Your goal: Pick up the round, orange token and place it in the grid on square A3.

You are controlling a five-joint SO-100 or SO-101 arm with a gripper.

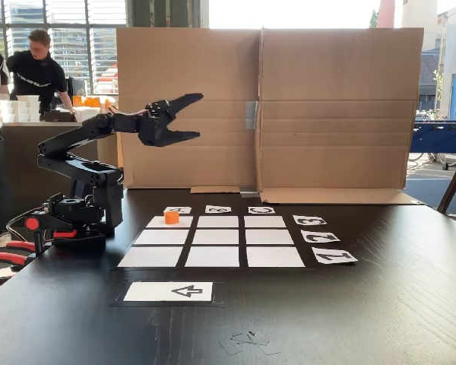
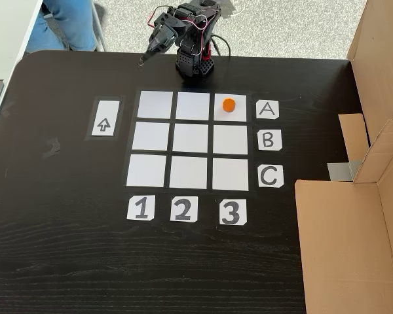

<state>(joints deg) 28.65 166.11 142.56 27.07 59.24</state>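
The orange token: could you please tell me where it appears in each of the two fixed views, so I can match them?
Side-on fixed view: the token stands on the grid's far-left corner cell, nearest the arm's base.
Top-down fixed view: the token sits on the top-right cell, left of the A label, above the 3's column.
Shared landmark: the arrow card.
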